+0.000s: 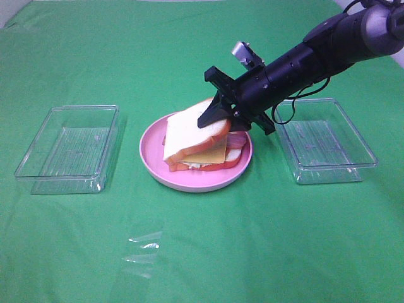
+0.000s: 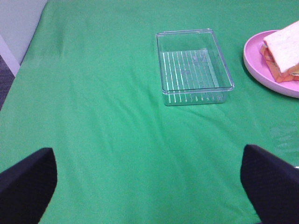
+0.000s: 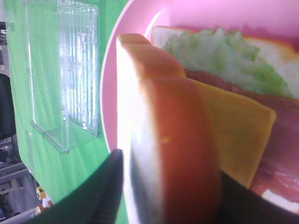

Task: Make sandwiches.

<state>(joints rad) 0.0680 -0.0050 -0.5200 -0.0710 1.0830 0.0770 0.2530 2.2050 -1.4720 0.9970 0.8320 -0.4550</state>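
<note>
The right gripper (image 1: 218, 113) clamped the top bread (image 1: 189, 129), tilted over cheese (image 1: 208, 153); it remained to lay it flat and let go. The left gripper (image 2: 149, 186) was spread wide, holding nothing.

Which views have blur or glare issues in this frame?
Right wrist: top bread slice and the dark fingers fill the near field and are soft; lettuce is sharper. Exterior high: sharp, even light, a glare patch on the green cloth. Left wrist: sharp on the clear tray; fingers dark, edges slightly soft.
</note>
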